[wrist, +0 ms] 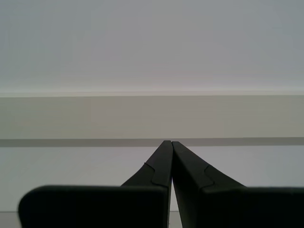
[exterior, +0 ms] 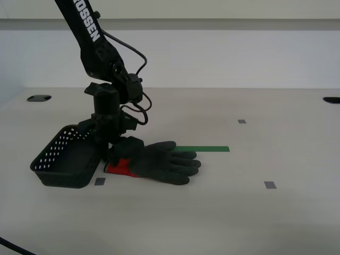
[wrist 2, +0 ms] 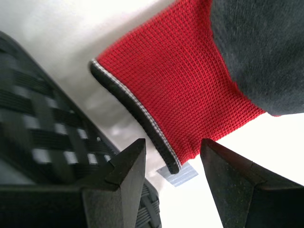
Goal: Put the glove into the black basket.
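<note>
The glove (exterior: 159, 161) lies flat on the table, dark fingers toward the exterior view's right, red cuff (exterior: 121, 167) toward the black basket (exterior: 66, 158). The basket stands just beside the cuff, on the exterior view's left. My second gripper (exterior: 114, 154) hangs straight down over the cuff, between glove and basket. In the second wrist view the jaws are open, with the red cuff (wrist 2: 183, 90) just beyond the fingertips (wrist 2: 130, 159) and the basket wall (wrist 2: 42, 128) beside them. My first gripper (wrist: 169, 142) is shut on nothing and faces a blank wall.
A green tape strip (exterior: 204, 149) lies on the table behind the glove's fingers. Small grey squares (exterior: 270, 185) mark the tabletop. Two dark holes (exterior: 39, 98) sit at the table's far corners. A cable crosses the near corner at the exterior view's left.
</note>
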Controlling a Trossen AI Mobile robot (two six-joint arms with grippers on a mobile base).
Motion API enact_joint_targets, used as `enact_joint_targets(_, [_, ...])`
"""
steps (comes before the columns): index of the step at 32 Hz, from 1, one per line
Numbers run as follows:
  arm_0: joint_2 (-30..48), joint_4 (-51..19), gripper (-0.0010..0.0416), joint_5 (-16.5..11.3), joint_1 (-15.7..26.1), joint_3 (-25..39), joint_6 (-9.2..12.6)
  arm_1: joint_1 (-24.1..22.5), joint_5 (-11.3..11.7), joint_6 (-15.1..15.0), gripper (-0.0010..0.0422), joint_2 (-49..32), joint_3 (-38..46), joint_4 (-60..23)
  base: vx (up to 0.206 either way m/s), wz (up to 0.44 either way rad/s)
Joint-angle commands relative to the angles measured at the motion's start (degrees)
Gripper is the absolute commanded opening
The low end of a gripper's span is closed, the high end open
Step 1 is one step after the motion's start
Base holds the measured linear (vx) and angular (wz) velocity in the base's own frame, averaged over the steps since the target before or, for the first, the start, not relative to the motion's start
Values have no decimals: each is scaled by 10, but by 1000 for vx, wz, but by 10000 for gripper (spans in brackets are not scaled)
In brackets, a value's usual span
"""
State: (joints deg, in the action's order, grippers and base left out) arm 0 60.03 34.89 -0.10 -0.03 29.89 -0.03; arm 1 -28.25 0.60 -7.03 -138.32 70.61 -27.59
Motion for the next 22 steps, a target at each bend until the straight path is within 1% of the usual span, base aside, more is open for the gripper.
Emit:
enact_joint_targets(1, [0, 2, 1, 1, 0, 1, 0, 0, 1, 4, 155, -2, -1, 5, 0, 0])
enact_joint_targets(6, [0, 0, 1, 1, 0, 1, 0, -1, 0, 6, 155, -2, 0, 21, 0, 0])
enact_joint_targets(7, [0, -4, 1, 1, 0, 1, 0, -1, -5, 6, 155, -2, 0, 20, 0, 0])
enact_joint_targets(8, [0, -4, 1, 1, 0, 1, 0, -1, -16, 7, 155, -2, 0, 21, 0, 0])
enact_joint_targets(10, [0, -4, 1, 1, 0, 1, 0, -1, -19, 9, 155, -2, 0, 22, 0, 0])
enact_joint_targets(12, [0, -7, 1, 1, 0, 1, 0, -1, -20, 12, 130, -2, -1, 25, 0, 0])
enact_joint_targets(14, [0, -7, 1, 1, 0, 1, 0, -1, -20, 17, 95, -2, -1, 26, 0, 0])
enact_joint_targets(15, [0, -7, 1, 1, 0, 1, 0, -1, -20, 23, 54, -2, -1, 25, 0, 0])
enact_joint_targets(16, [0, -7, 1, 1, 0, 1, 0, -1, -20, 31, -8, -2, -1, 25, 0, 0])
enact_joint_targets(18, [0, -7, 1, 1, 0, 1, 0, -1, -20, 45, -3, -2, -1, 25, 0, 0])
enact_joint_targets(22, [0, -7, 1, 1, 0, 1, 0, -1, -20, 47, -2, -2, -1, 24, 0, 0])
